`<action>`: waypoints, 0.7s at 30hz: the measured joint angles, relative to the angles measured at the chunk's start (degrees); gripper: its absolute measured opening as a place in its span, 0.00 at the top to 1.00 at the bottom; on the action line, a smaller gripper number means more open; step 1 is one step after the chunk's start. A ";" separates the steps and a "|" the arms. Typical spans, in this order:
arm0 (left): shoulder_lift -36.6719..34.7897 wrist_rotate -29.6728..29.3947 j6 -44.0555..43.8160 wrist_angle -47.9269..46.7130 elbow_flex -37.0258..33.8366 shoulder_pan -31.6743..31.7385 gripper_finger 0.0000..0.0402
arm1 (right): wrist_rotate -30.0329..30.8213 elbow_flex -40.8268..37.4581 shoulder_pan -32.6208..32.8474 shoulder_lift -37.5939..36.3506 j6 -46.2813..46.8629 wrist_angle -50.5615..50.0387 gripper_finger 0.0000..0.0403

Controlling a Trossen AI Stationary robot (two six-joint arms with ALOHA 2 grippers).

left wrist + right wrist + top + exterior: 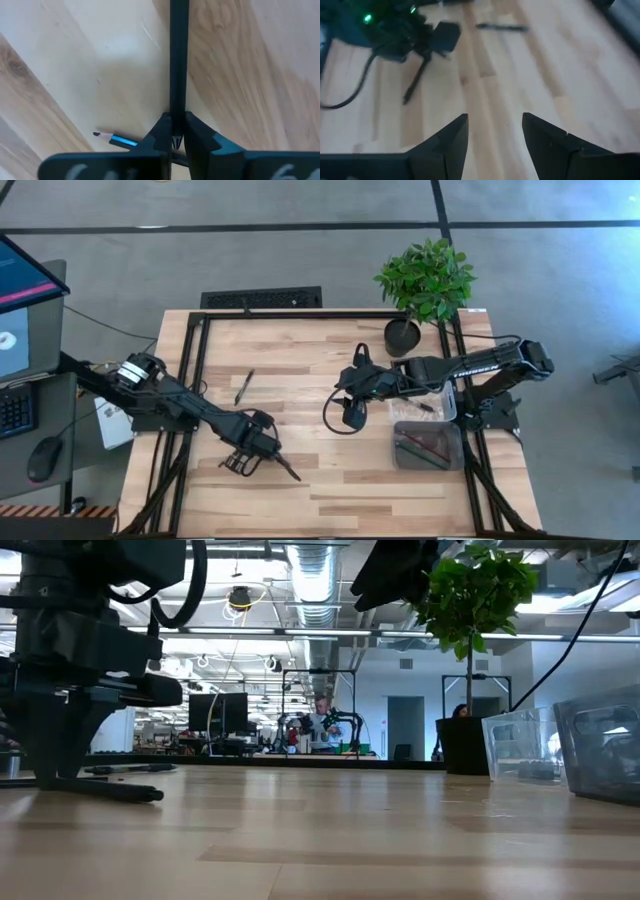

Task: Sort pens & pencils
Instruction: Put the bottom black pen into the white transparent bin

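So the left gripper (262, 461) is down near the front of the table (330, 490) with its fingers pinched tight on a dark pen (178, 60). The left wrist view shows the stick running straight out from between the closed tips, and from above it pokes out toward the front-right. There's a second one, a blue pencil (112, 138) with a sharpened tip, lying flat on the wood just beside the fingers, so that one's a later job. Another dark pen (244, 386) sits alone further back on the left half of the table. The right gripper (495, 131) hangs over the middle of the table with its jaws apart and nothing in them, close to 2 clear bins at the right edge: a front bin (428, 446) holding a few reddish sticks and a back bin (428, 404) with something small in it. A potted plant (424, 280) stands behind them. My read: the step in hand is carrying the gripped pen over to whichever bin is for pens. To do it well I'd lift straight up first so the long end doesn't drag or knock that blue pencil, keep the stick roughly level, swing wide of the right arm, and open only once the pen is well inside the bin walls so it doesn't bounce off the rim.
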 joint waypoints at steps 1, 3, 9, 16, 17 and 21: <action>0.01 0.02 -0.65 0.11 -0.01 0.00 0.96 | -1.18 0.00 0.10 0.00 1.02 -0.73 0.48; -0.23 0.03 -1.19 0.45 -0.07 0.02 0.94 | -4.27 0.00 0.16 0.02 3.34 -1.73 0.48; 0.11 -0.36 -0.66 -1.35 2.33 0.09 0.95 | -6.65 0.00 1.05 0.02 5.15 -2.14 0.48; 0.04 -3.80 0.76 -2.17 7.51 0.42 0.96 | -8.72 0.00 1.40 0.02 11.28 -4.44 0.48; 0.04 -4.06 1.20 -2.11 8.03 0.49 0.95 | -9.46 0.00 1.39 0.02 11.90 -5.29 0.47; 0.04 -7.89 3.14 -4.10 9.80 1.25 0.95 | -10.42 0.00 2.04 0.02 13.69 -6.82 0.42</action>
